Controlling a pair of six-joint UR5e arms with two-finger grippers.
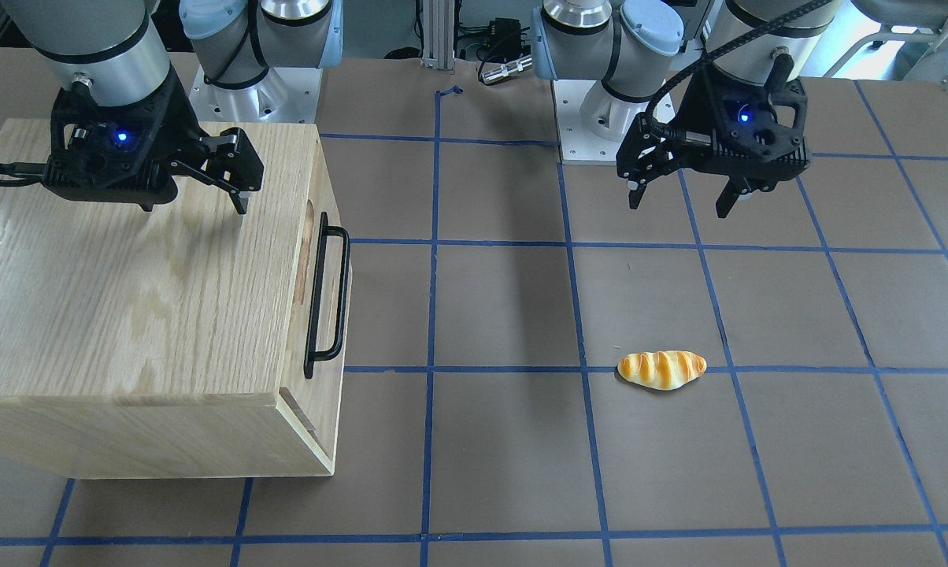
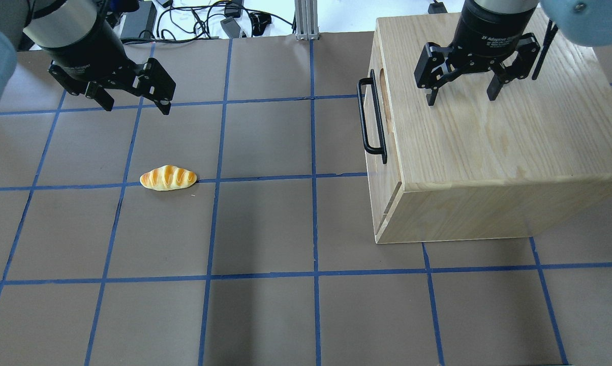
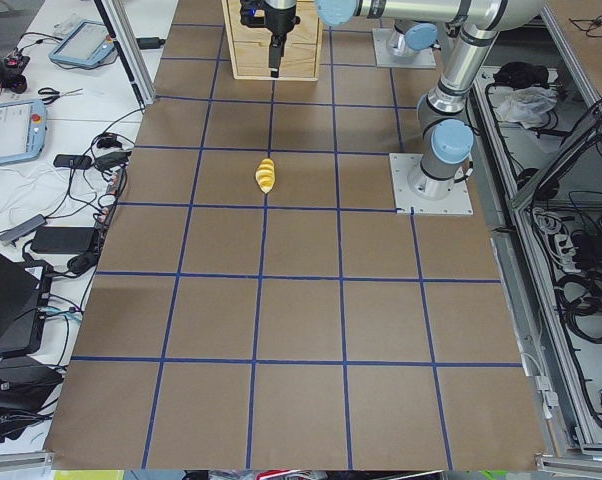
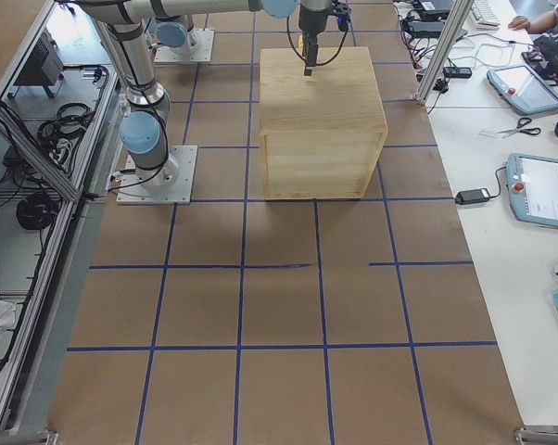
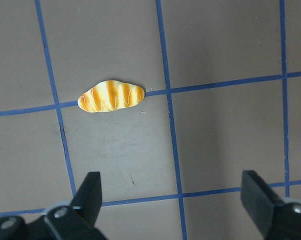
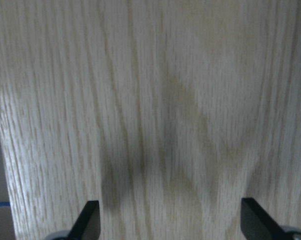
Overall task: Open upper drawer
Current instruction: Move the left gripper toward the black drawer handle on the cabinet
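The upper drawer [image 2: 390,170] is shut in the front of the oak-grained cabinet [image 2: 489,137]. Its long black bar handle [image 2: 371,118] and oval slot [image 2: 384,90] face the middle of the table; the handle also shows in the front-facing view [image 1: 328,295]. My right gripper [image 2: 461,99] hangs open and empty just above the cabinet's top, behind the handle; its wrist view [image 6: 173,222] shows mostly wood grain. My left gripper [image 2: 137,108] is open and empty above the mat, far from the cabinet.
A toy bread roll [image 2: 167,178] lies on the brown mat with blue tape lines, below my left gripper [image 5: 174,200]. The arm bases [image 1: 600,94] stand at the robot side. Tablets and cables [image 3: 41,120] lie beside the table.
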